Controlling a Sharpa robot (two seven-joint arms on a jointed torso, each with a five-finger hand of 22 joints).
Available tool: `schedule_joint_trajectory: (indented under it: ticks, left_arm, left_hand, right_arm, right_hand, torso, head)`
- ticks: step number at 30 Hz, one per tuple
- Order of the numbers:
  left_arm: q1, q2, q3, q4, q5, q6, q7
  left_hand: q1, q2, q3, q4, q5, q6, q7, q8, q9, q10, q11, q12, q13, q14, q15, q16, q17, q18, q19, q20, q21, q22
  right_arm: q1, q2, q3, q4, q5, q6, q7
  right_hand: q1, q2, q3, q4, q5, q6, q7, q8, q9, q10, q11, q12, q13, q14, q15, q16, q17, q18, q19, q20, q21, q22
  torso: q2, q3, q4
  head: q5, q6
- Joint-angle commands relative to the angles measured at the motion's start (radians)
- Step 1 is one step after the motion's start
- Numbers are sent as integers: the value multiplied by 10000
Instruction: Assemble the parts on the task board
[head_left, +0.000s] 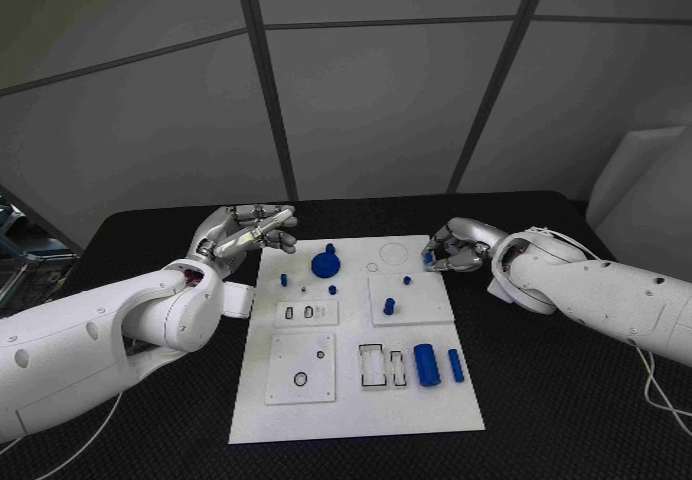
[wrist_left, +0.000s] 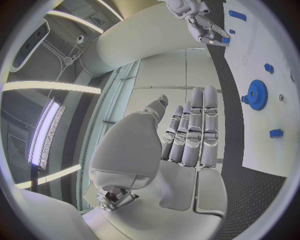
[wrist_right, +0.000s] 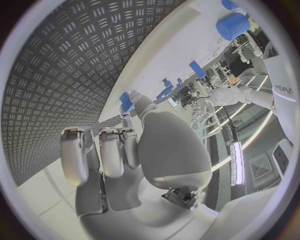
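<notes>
- Left hand (head_left: 248, 233): off the board's far-left corner, over the black table (head_left: 562, 400). Fingers straight and close together, nothing in them. Left wrist view confirms an empty palm, fingers extended side by side. Idle as far as I can judge.
- Board (head_left: 361, 420): white plate mid-table, lying between the two hands.
- Gear (head_left: 326, 264): blue, toothed, on the far-left part of the board, near the left hand but apart from it. Whether it's seated on a post, can't tell.
- Small blue pegs (head_left: 332, 290) scattered just nearer than the gear; one upright peg (head_left: 389, 308) mid-board.
- Near row: two empty rectangular slots (head_left: 372, 365), then a thick blue cylinder (head_left: 426, 364), then a thin blue pin (head_left: 456, 365) beside it. Both lie loose on the board, not inserted.
- Right hand (head_left: 453, 252): at the board's far-right edge, fingers curled in, pinching a small blue part (head_left: 430, 258) at the tips. The left wrist view shows the same blue piece (wrist_left: 222, 40) at its fingertips. Part shape too small to tell.
- Step in hand, my read: right hand carrying or picking a small part for placement. Most of the assembly is still to do; cylinder and pin untouched.
- Next move calls for: finding the matching seat, probably the round outline (head_left: 389, 254) or a hole close by, lining the part up square over it, then pressing straight down without losing the pinch.
- Risk: thin fingertip grip, so the part could twist or drop on contact.
</notes>
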Motion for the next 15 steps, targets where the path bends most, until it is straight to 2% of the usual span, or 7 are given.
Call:
schedule_joint_trajectory:
  ticks: [1,6,11,12,15]
  left_arm:
    - [11,-3,10,12,-2,108,48]
    - [11,-18,10,13,-2,109,49]
    - [11,-39,10,16,-2,109,49]
    - [12,-47,10,16,-2,107,48]
    - [14,-78,10,25,-2,85,32]
  left_hand:
    - [53,56,16,-54,-33,-70,1,-47,8,-17,6,-48,12,-20,37,-54,9,-44,-61,3,30,11]
    - [53,56,16,-54,-33,-70,1,-47,8,-17,6,-48,12,-20,37,-54,9,-44,-61,3,30,11]
    - [53,56,16,-54,-33,-70,1,-47,8,-17,6,-48,12,-20,37,-54,9,-44,-61,3,30,11]
    - [53,56,16,-54,-33,-70,1,-47,8,-17,6,-48,12,-20,37,-54,9,-44,-61,3,30,11]
    - [53,56,16,-54,-33,-70,1,-47,8,-17,6,-48,12,-20,37,-54,9,-44,-61,3,30,11]
  right_arm:
    - [10,-17,6,176,8,-404,-8]
    - [10,-165,10,639,98,-720,-130]
    - [17,-387,22,1414,134,-1028,-310]
    - [20,-434,35,1655,137,-1093,-375]
    - [26,-443,171,2285,13,-1253,-592]
  right_hand:
    - [62,236,150,-24,-124,108,-30,75,25,763,-68,-3,2300,1059,-77,54,2634,-126,952,-14,89,2528]
    - [122,341,290,-65,-108,120,-37,69,22,690,-80,-81,2216,1059,-89,54,2634,-135,978,-32,110,2568]
    - [129,349,327,-83,-141,128,-39,70,23,681,-81,-92,2205,1059,-92,54,2634,-134,975,-37,107,2563]
    - [129,349,327,-83,-141,128,-39,70,23,681,-81,-92,2205,1059,-92,54,2634,-134,975,-37,107,2563]
    - [120,341,335,-86,-166,124,-35,65,21,683,-80,-91,2208,1059,-93,54,2634,-138,986,-38,116,2579]
  torso:
    - [-13,5,-5]
    - [-34,-6,-9]
    - [-70,-29,-12]
    - [-96,-40,-15]
    - [-139,-64,-21]
  head:
    - [6,-10]
    - [6,19]
    - [7,50]
    - [14,50]
    - [36,58]
